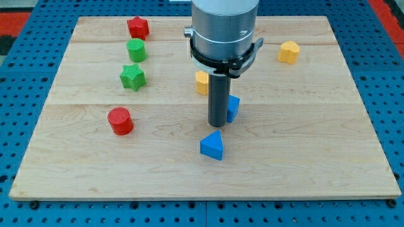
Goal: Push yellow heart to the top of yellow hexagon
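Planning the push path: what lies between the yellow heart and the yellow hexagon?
In the camera view, my arm's grey housing stands between the yellow heart and the yellow hexagon; no block shows there.

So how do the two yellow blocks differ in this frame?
The yellow block at the view's upper right stands fully visible and alone; the yellow block at centre is partly hidden behind the arm, with my tip just below it. Both are small and yellow.

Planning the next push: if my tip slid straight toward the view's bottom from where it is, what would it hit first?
Probably the blue triangle block, just below my tip. The other blue block sits beside my tip on the view's right, off that line; depth is uncertain.
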`<state>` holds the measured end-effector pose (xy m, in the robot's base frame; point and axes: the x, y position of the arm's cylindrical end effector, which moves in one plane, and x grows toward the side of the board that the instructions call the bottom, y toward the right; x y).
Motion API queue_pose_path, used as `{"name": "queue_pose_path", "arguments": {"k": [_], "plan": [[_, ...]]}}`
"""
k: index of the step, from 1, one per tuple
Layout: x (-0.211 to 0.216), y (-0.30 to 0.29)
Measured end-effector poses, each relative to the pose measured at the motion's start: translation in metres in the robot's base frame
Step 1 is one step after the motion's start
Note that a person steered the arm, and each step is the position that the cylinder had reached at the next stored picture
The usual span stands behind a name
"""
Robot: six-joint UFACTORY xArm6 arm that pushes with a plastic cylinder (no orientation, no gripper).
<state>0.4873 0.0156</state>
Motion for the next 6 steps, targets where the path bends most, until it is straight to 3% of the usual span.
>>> {"name": "queue_pose_path", "arguments": {"k": [2,4,6], "plan": [[-0.031,-0.057],[-0.081,-0.041],[-0.08,0.009]]}}
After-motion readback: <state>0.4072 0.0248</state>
